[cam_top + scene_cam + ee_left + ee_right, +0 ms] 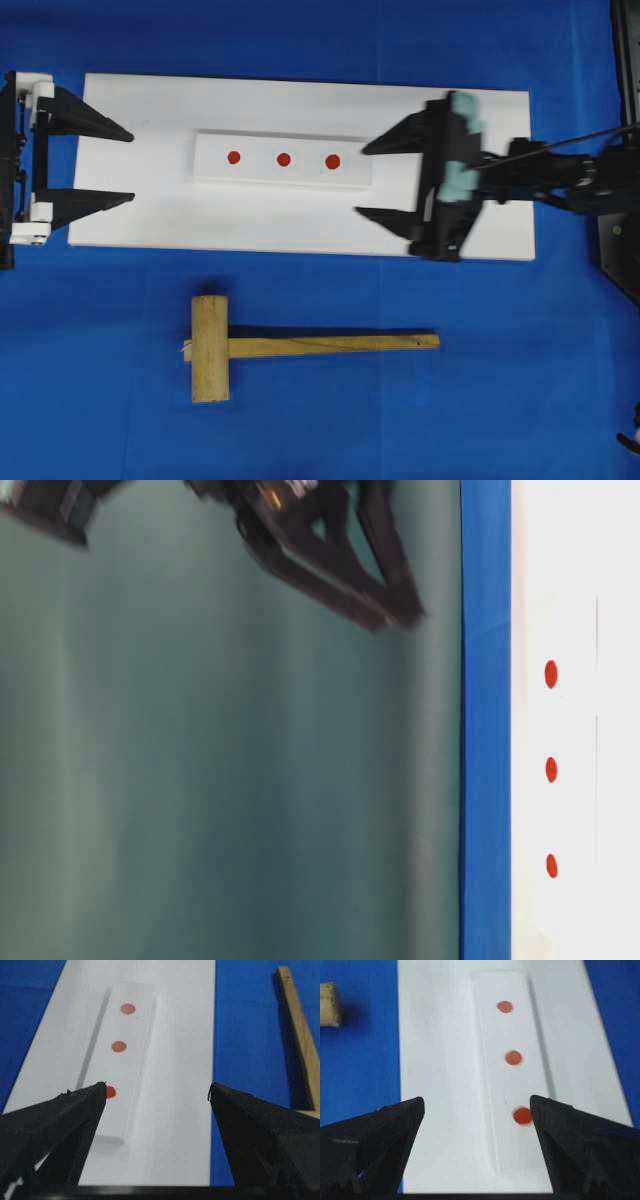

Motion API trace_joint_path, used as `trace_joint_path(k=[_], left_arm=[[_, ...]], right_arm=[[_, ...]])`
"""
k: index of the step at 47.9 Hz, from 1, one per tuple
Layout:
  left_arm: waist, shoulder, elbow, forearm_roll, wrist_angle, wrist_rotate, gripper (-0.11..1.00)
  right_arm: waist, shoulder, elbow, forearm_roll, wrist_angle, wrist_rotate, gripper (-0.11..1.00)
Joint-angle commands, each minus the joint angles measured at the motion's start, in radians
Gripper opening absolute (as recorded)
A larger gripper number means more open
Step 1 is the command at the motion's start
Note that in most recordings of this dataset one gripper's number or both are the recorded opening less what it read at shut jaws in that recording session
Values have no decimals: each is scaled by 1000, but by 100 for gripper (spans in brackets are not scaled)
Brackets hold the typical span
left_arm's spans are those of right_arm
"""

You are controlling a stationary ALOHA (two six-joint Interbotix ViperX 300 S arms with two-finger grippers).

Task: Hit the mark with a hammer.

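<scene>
The mark (pixel 333 161) is the rightmost and slightly largest of three red dots on a white block (pixel 258 172); it lies nearest in the right wrist view (pixel 522 1116) and farthest in the left wrist view (pixel 128 1008). The wooden hammer (pixel 210 348) lies on the blue cloth in front of the board, head to the left, handle (pixel 300 1035) pointing right, and its head (pixel 329 1004) shows at the left edge of the right wrist view. My left gripper (pixel 133 166) (pixel 157 1091) is open at the board's left end. My right gripper (pixel 360 181) (pixel 477 1102) is open just right of the block. Both are empty.
The block sits on a larger white board (pixel 300 225) on a blue cloth (pixel 500 400). Black arm hardware (pixel 620 240) stands at the right edge. The table-level view is turned sideways and shows the three dots and a blurred black gripper (pixel 380 595) at the top.
</scene>
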Motion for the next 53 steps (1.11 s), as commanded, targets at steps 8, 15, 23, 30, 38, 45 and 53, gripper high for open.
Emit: trace_joint_path(k=[8, 15, 23, 30, 38, 45, 53], left_arm=[[-17, -69, 3, 0, -5, 6, 81], [-31, -123, 20, 2, -5, 9, 81], [-43, -195, 57, 3, 2, 9, 81], [-49, -255, 87, 3, 34, 9, 80], [-61, -311, 124, 5, 54, 11, 81], [-83, -341, 160, 6, 48, 11, 81], [-95, -347, 183, 6, 41, 11, 81]], right_arm=[[2, -253, 140, 3, 2, -11, 81], [2, -414, 230, 5, 3, -15, 81], [3, -572, 330, 3, 5, -17, 80], [3, -661, 411, 2, 5, -18, 80], [3, -712, 477, 3, 6, -15, 80], [3, -718, 499, 3, 41, -14, 78], [3, -719, 508, 5, 46, -12, 77]])
